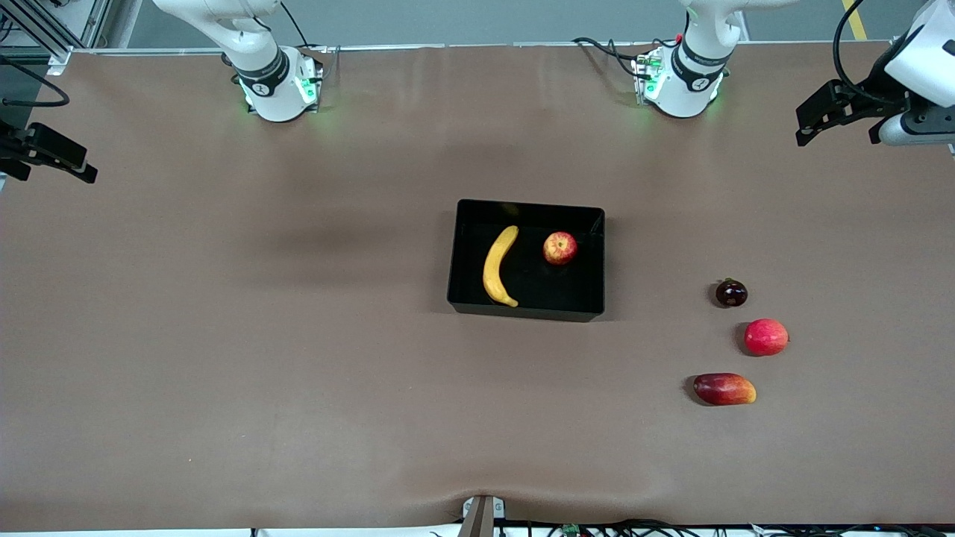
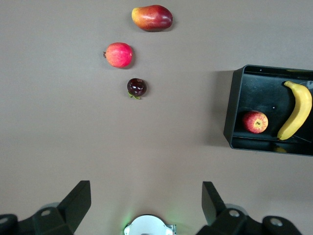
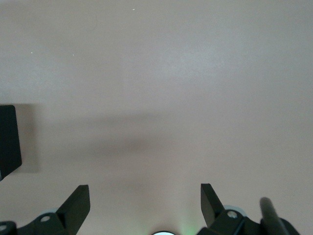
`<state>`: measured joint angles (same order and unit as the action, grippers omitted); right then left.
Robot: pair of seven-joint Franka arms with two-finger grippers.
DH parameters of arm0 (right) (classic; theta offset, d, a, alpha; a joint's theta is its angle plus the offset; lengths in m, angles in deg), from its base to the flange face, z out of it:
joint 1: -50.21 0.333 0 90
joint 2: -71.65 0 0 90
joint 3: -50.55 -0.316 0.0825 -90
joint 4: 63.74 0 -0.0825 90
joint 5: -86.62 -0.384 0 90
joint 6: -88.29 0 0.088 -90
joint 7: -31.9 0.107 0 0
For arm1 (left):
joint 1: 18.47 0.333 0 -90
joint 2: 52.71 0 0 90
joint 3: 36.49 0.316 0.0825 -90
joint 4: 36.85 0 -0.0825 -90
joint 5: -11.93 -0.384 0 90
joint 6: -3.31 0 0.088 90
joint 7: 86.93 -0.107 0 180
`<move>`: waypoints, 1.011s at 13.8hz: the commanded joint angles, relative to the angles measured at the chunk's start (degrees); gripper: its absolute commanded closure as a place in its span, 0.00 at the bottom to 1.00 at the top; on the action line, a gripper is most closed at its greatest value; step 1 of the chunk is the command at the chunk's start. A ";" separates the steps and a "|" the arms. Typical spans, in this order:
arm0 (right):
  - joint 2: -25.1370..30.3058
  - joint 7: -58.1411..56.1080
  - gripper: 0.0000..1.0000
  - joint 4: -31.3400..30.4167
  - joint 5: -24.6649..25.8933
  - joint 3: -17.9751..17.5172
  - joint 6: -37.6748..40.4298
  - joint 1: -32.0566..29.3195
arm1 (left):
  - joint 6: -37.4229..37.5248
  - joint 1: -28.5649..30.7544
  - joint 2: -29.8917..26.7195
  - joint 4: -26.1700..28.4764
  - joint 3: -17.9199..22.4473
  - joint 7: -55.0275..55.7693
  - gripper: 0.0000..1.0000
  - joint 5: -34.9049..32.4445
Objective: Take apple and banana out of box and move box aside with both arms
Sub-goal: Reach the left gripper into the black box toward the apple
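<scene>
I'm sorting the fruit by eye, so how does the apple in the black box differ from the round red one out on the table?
The apple in the box is red with yellow patches; the all-red pomegranate has no yellow.
The first lies in the black box beside the banana; the second sits on the bare table, between a dark plum-like fruit and the mango.
Both are round, similar in size and untouched.
</scene>
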<state>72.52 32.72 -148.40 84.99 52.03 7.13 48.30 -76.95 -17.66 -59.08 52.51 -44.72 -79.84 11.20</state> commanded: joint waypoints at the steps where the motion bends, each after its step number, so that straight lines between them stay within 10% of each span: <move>1: 0.01 -0.65 0.00 0.12 -0.22 -0.77 -0.14 -1.35 | 0.81 0.34 0.47 -0.77 -0.38 0.47 0.00 -0.06; 9: 0.01 -0.65 0.00 0.12 -0.13 -0.77 -0.05 -1.35 | -3.30 -0.28 4.34 -0.34 -0.73 0.73 0.00 0.64; 14: -0.08 -0.56 0.00 0.12 -0.31 -0.77 -0.05 -1.96 | -7.96 -0.37 8.99 0.98 -8.45 13.96 0.00 0.73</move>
<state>72.51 32.72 -148.42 84.99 52.04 7.13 47.88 -82.69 -18.02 -51.20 52.92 -50.20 -71.30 11.34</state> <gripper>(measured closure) 0.000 0.000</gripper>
